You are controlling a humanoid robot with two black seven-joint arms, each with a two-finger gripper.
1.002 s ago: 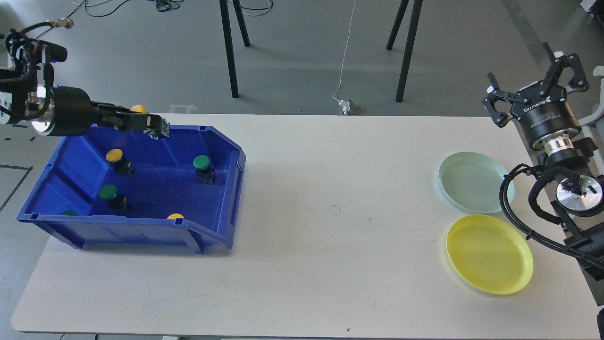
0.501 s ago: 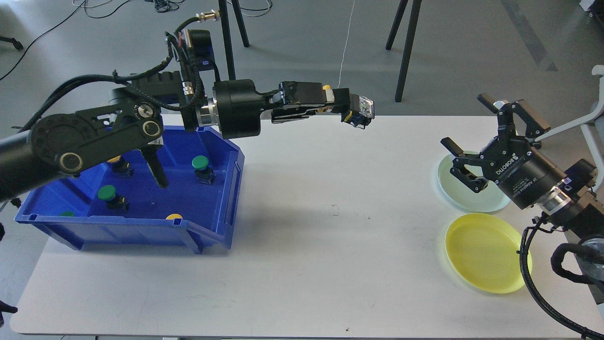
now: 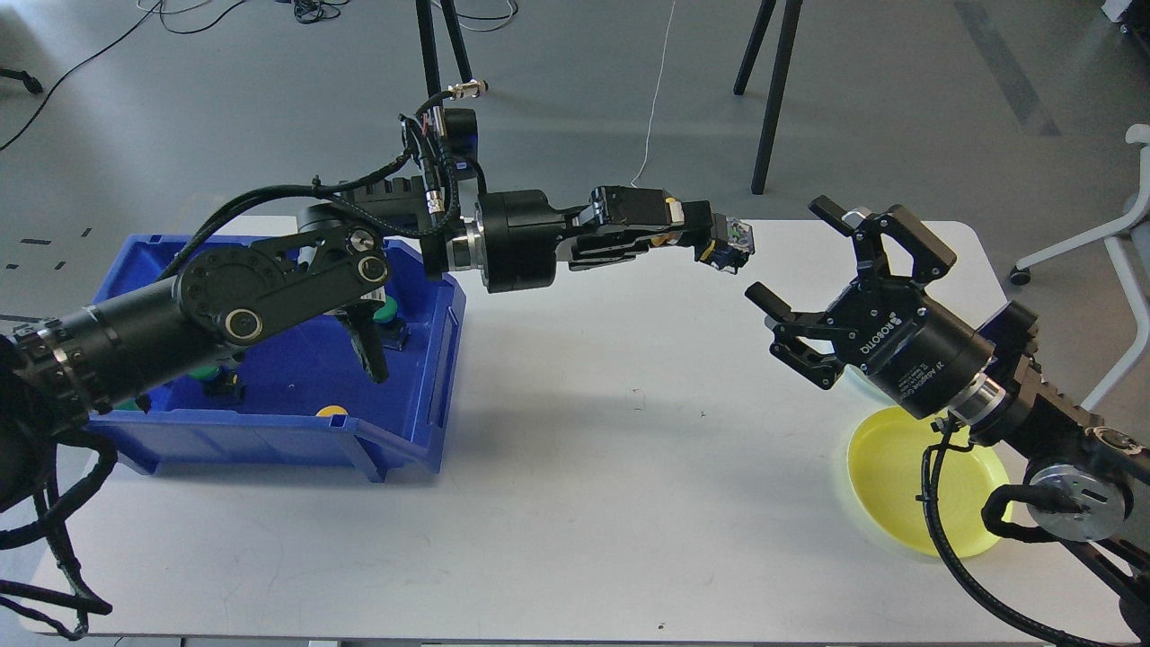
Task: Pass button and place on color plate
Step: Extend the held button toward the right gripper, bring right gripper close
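Note:
My left gripper (image 3: pixel 719 241) is shut on a yellow button (image 3: pixel 676 218) with a black base, held out over the middle of the table (image 3: pixel 584 467). My right gripper (image 3: pixel 813 274) is open and empty, its fingers spread toward the button about a hand's width to its left. The yellow plate (image 3: pixel 889 476) lies at the right, partly behind my right arm. The pale green plate is hidden behind my right gripper. The blue bin (image 3: pixel 296 395) at the left holds several green and yellow buttons, partly hidden by my left arm.
My left arm stretches across the bin and the table's back half. Black stand legs (image 3: pixel 764 108) rise from the floor behind the table. A white chair (image 3: pixel 1123 243) is at the far right.
My left gripper has carried the yellow button further right toward the table's middle. My right gripper has swung left to face it, now covering the green plate.

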